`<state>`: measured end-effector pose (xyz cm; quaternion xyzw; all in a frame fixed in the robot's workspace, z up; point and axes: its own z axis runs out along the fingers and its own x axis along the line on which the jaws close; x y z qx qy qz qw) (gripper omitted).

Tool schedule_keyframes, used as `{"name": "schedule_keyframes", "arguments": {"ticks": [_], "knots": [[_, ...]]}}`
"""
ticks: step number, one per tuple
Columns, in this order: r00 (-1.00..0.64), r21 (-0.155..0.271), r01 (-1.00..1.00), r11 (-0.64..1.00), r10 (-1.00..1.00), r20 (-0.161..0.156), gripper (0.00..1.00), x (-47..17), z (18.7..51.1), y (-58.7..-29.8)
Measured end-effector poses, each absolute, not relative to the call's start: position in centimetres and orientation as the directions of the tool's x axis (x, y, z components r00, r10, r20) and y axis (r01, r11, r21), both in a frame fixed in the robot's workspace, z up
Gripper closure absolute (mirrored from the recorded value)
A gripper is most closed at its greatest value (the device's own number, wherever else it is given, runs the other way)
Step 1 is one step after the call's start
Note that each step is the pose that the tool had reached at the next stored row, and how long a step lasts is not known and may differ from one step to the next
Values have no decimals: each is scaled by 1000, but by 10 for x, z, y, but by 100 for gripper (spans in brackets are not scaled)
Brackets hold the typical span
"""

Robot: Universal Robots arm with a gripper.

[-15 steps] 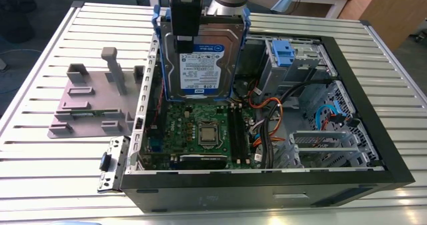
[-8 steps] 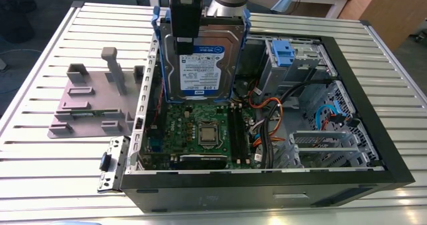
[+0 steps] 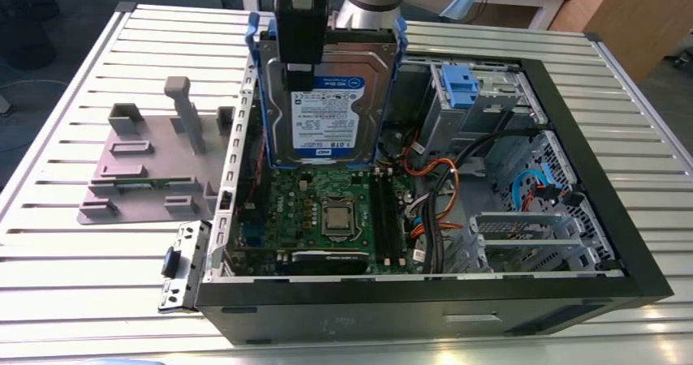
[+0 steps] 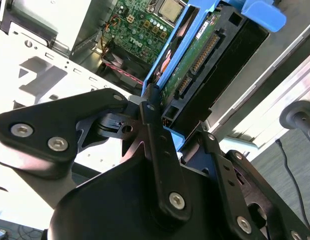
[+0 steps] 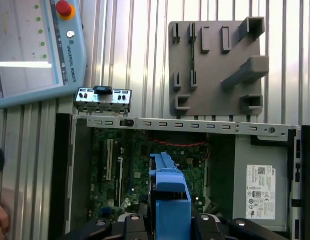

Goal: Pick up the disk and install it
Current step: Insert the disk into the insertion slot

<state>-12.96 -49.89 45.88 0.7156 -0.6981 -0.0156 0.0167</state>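
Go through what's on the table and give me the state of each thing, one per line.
Disk: held up on edge above the open computer case, not yet installed.
Pincer: shut on the disk.
Computer case: lying on its side, side panel off, circuit board exposed.
Blue clip: sitting in the drive bay inside the case.
Grey holder: flat on the table beside the case, a memory module in one pair of slots.

1. in the exterior view the gripper was cut off at the 12 o'clock edge and covered part of the disk.
2. the disk hid the motherboard toward 12 o'clock.
3. a teach pendant was cropped at the first wrist view's edge.
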Motion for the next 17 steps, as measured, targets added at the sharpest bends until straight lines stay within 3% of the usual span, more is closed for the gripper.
{"name": "schedule_keyframes", "arguments": {"ticks": [17], "knots": [[25,46,-999,-25,-1000,1,63,-129,459,-505]]}}
